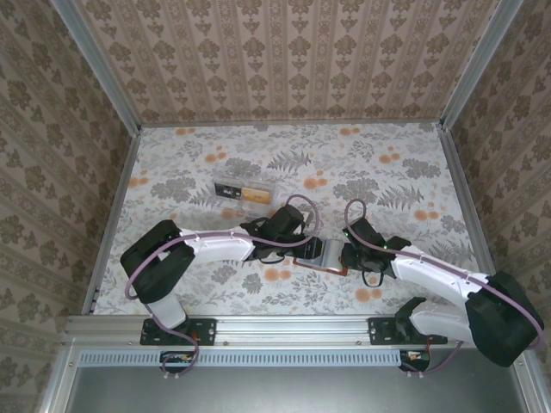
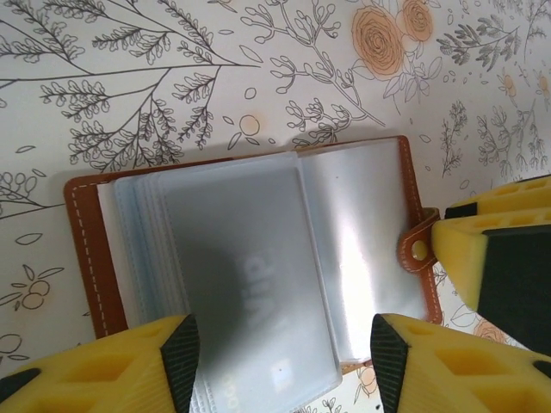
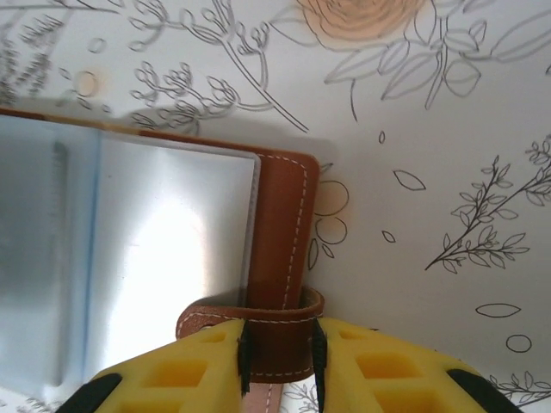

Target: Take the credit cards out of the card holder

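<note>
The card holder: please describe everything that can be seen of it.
The card holder lies open and flat on the flowered table. It is brown leather with pale stitching, holding clear plastic sleeves that look greyish. The right gripper pinches its snap strap; the left gripper stands open over the sleeves.

The left arm (image 1: 215, 245) and right arm (image 1: 430, 271) crowd the table's (image 1: 387, 163) middle over the card holder (image 1: 314, 256). A clear box (image 1: 245, 191) sits just behind the left arm. The far half lies open.
</note>
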`<state>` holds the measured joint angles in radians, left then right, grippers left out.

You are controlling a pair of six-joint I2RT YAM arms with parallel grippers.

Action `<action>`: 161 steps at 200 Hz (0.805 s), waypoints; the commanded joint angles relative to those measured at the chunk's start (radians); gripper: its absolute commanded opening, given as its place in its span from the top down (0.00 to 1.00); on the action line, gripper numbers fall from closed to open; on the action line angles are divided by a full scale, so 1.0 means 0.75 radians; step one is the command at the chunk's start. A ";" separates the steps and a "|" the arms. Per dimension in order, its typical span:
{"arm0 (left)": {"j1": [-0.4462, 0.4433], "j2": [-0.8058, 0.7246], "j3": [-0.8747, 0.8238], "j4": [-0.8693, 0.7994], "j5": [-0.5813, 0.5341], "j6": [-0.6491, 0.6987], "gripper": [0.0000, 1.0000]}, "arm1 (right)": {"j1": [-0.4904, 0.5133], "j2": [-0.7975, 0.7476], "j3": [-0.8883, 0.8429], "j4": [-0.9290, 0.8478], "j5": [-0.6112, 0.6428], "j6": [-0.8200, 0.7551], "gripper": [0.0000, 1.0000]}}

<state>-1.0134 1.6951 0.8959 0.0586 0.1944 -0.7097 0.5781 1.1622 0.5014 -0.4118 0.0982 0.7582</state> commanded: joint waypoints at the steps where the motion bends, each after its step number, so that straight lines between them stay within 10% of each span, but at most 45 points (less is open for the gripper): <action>1: 0.007 0.020 -0.011 -0.015 -0.003 0.022 0.40 | -0.010 0.044 -0.012 0.048 -0.013 0.024 0.72; 161: -0.015 0.006 -0.001 -0.090 -0.103 0.002 0.39 | -0.010 0.047 -0.014 0.072 -0.021 -0.007 0.73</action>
<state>-1.0199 1.7203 0.8974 0.0273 0.1413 -0.7101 0.5758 1.1999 0.5014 -0.3546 0.0971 0.7593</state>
